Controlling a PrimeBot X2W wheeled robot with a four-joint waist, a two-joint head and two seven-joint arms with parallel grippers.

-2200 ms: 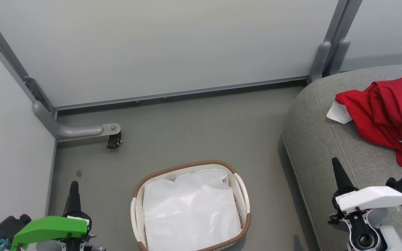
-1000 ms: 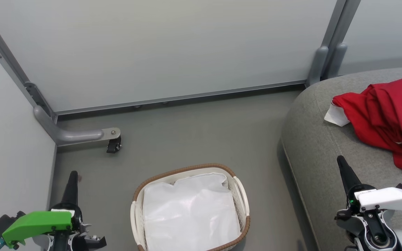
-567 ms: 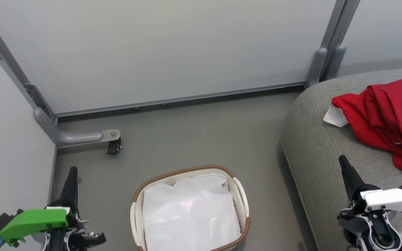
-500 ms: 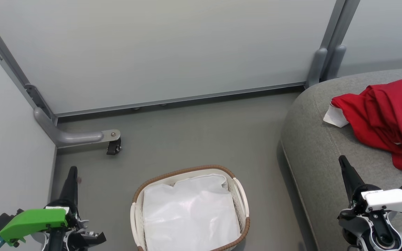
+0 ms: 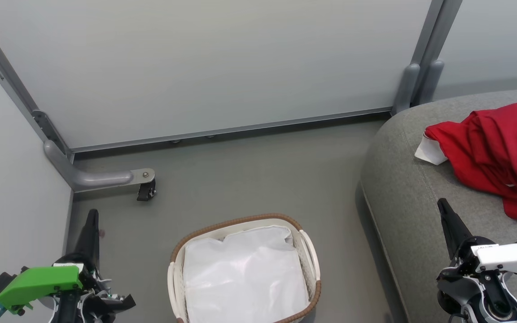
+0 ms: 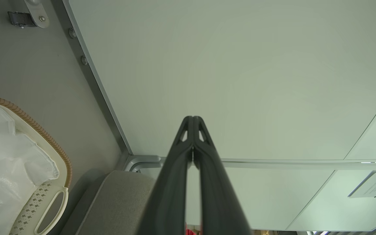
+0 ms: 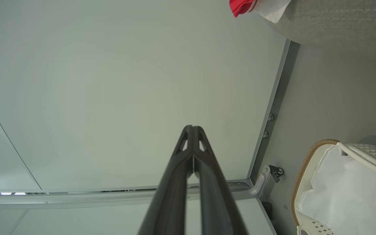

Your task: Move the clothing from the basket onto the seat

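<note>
Clothing [image 5: 496,152] on seat [image 5: 402,193], two o'clock; basket [image 5: 240,220] holds lining [image 5: 245,273] only. Left gripper [image 5: 92,213], right gripper [image 5: 441,203] pressed together. I judge the clothing still left to fetch.

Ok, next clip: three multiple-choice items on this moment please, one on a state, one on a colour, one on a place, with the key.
1. The left gripper and right gripper are:
A) wide open
B) shut and empty
C) half open

2. The woven rim of the basket is:
A) brown
B) black
C) green

3. The clothing lies:
A) in the basket
B) on the seat
C) in the right gripper

Key:
1 B, in both wrist views the finger pairs meet at the tips with nothing between them.
2 A, a brown band rings the cream wall.
3 B, the red heap rests on the grey cushion, while the basket holds its white lining.
</note>
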